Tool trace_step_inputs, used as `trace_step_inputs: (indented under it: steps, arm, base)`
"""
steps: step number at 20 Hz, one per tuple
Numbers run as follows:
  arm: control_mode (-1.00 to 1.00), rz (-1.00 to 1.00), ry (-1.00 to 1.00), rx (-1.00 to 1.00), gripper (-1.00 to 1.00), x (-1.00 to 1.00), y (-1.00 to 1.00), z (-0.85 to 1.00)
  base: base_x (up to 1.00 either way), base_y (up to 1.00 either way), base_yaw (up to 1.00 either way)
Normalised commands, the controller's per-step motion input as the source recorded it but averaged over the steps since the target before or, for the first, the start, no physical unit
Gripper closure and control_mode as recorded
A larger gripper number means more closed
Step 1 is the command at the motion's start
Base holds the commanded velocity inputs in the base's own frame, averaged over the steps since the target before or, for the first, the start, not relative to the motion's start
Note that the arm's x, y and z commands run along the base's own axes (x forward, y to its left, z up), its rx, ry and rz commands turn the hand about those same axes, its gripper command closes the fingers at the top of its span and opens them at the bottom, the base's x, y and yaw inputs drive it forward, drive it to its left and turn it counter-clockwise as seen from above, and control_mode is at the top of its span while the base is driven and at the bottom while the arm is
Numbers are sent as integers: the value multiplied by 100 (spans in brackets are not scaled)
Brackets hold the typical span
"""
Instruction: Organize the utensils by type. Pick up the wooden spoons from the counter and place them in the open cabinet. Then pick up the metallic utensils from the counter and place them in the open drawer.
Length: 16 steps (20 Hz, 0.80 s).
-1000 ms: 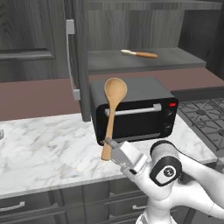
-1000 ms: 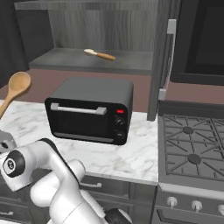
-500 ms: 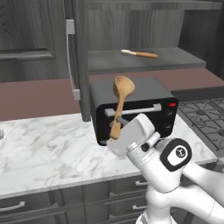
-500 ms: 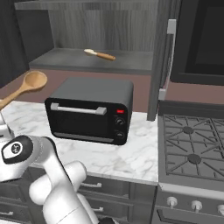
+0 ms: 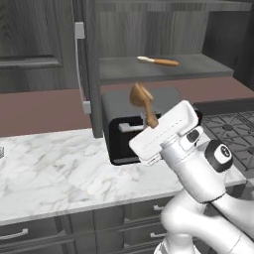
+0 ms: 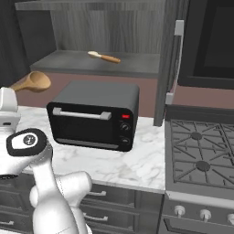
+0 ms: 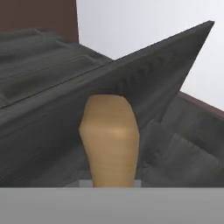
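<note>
gripping brown wooden spoon [image 5: 143, 101] in tool [image 5: 158, 127], right view reveals bowl [image 6: 34, 82], cream spoon [image 6: 104, 56] shelved

The scene is lit evenly and softly, as rendered, with no single source made out. Soft shading is seen under the black boxy toaster oven [image 6: 93, 116] on the white grey-veined marble counter [image 5: 54, 171]. The dark grey wood-grain cabinet [image 6: 107, 27] interior is rendered dim. No glare or edge distortion is seen; the hand view is slightly soft.
</note>
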Motion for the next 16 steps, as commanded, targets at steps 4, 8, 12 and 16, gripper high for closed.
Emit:
trace_step_inputs:
  steps: [4,8,12,16]
  arm:
    - [-100,19,45,35,100,-24,-42,70]
    - [-100,21,43,39,100,-25,-48,66]
    - [-100,22,18,27,100,-33,-61,65]
    - [-100,12,0,9,100,-26,-79,51]
  base:
    - [0,0,0]
    - [0,0,0]
    - [0,0,0]
    - [0,0,0]
